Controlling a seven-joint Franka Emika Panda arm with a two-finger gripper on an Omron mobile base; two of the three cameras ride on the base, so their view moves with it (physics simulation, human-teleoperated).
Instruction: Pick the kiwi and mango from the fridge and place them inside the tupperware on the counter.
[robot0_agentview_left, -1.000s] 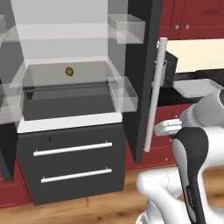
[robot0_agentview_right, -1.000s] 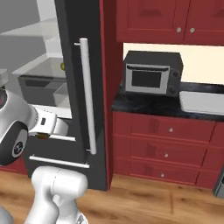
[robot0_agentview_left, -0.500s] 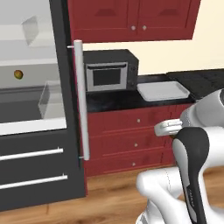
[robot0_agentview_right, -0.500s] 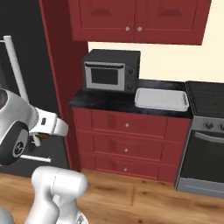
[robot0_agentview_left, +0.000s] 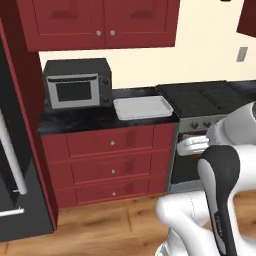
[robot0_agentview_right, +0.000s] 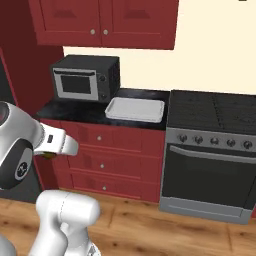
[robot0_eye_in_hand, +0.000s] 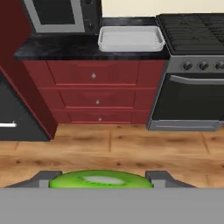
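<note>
Fingers (robot0_eye_in_hand: 101, 178) sit closed on the kiwi (robot0_eye_in_hand: 101, 179), whose bright green face shows between the two dark tips at the bottom of the hand view. In the right base view the hand hangs low at the left, in front of the red drawers, with a small brownish-yellow bit of fruit just under it (robot0_agentview_right: 48, 154). Below the fingers lies a wooden floor (robot0_eye_in_hand: 131, 151).

Beyond the floor stands the bank of dark red drawers (robot0_agentview_left: 107, 167) carrying the black speckled desk (robot0_agentview_left: 75, 120). To its left is the dark fridge (robot0_agentview_left: 15, 200) with its long pale bar handle (robot0_agentview_left: 11, 160); the inside of the fridge is out of sight, so the mango cannot be placed.

On the desk the white tupperware (robot0_agentview_right: 135, 109) sits flat, and nothing can be seen lying in it. A dark microwave (robot0_agentview_right: 86, 78) stands just beside it on the fridge side, and a stove (robot0_agentview_right: 215, 150) with a black cooktop and a row of knobs adjoins the desk on the other side. Red wall cabinets (robot0_agentview_left: 100, 22) hang above, against a pale wall.
</note>
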